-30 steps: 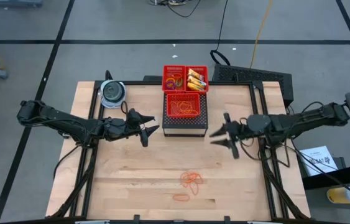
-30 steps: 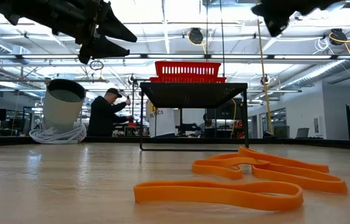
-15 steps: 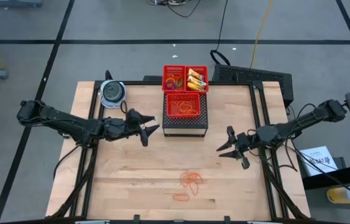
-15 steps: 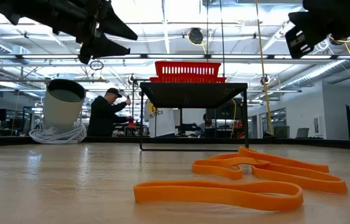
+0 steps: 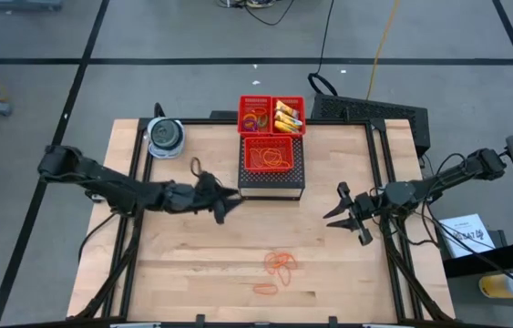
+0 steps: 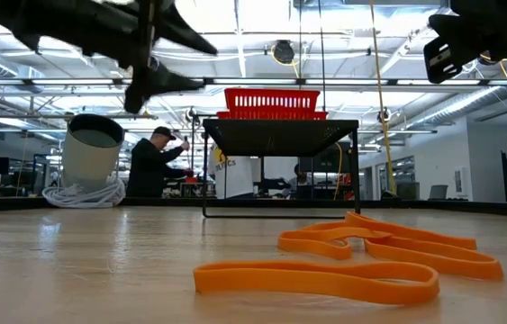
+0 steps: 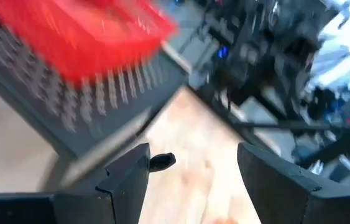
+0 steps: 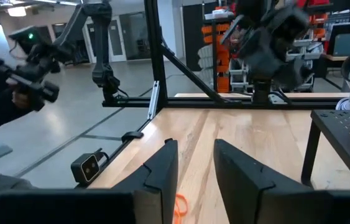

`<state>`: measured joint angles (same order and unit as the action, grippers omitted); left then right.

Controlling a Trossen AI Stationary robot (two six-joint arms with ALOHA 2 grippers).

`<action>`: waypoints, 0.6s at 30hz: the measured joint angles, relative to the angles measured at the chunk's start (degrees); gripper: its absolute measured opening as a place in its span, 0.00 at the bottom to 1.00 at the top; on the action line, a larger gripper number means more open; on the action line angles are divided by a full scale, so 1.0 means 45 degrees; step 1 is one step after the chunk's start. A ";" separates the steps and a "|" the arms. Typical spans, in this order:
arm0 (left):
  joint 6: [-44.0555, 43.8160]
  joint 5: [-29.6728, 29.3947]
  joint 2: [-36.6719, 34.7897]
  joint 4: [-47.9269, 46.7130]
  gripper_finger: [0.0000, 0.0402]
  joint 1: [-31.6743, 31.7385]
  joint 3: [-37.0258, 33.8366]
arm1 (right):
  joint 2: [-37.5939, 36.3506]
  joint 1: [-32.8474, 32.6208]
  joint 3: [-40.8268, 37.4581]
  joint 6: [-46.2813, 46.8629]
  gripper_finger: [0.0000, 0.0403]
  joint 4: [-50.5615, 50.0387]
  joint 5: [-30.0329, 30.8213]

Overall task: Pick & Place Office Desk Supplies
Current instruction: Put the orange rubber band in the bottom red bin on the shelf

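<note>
Loose thin orange rubber bands (image 5: 280, 263) lie on the wooden tabletop (image 5: 183, 264) near its front edge, one more (image 5: 265, 289) just in front of them. The left pincer (image 5: 222, 202), fingers apart, hovers beside the black perforated stand (image 5: 271, 180) carrying the red mesh baskets (image 5: 267, 153). The right pincer (image 5: 345, 211), fingers apart, hangs off to the right. Judgement: the nearer pincer should descend upright over a single band and close low against the wood, so the thin band is not skimmed over.
</note>
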<state>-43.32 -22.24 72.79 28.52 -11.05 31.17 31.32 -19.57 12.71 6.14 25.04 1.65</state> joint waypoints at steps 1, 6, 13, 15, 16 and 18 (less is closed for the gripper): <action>-0.0088 0.0158 0.0469 0.0325 0.62 -0.0169 0.0003 | 0.0003 0.0000 -0.0004 -0.0056 0.23 0.0007 0.0003; 0.0623 0.1336 0.3160 0.2844 0.62 -0.1272 0.0750 | 0.0009 0.0000 -0.0004 -0.0230 0.22 0.0029 0.0080; 0.4040 0.1574 0.6372 0.1661 0.62 -0.2537 0.4211 | 0.0028 0.0015 -0.0004 -0.0303 0.22 -0.0001 0.0734; 0.4461 0.1591 0.7206 0.0406 0.62 -0.2641 0.5453 | 0.0031 0.0015 -0.0004 -0.0300 0.22 0.0002 0.0943; 0.4506 0.1591 0.7548 -0.0310 0.62 -0.2635 0.5961 | 0.0032 0.0015 -0.0004 -0.0298 0.22 0.0003 0.0963; 0.4311 0.1583 0.8280 -0.1642 0.62 -0.2577 0.7038 | 0.0040 0.0015 -0.0004 -0.0298 0.22 -0.0001 0.0989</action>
<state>-23.92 -15.11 110.05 21.13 -22.65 62.84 31.50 -19.51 12.69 4.80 25.03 6.10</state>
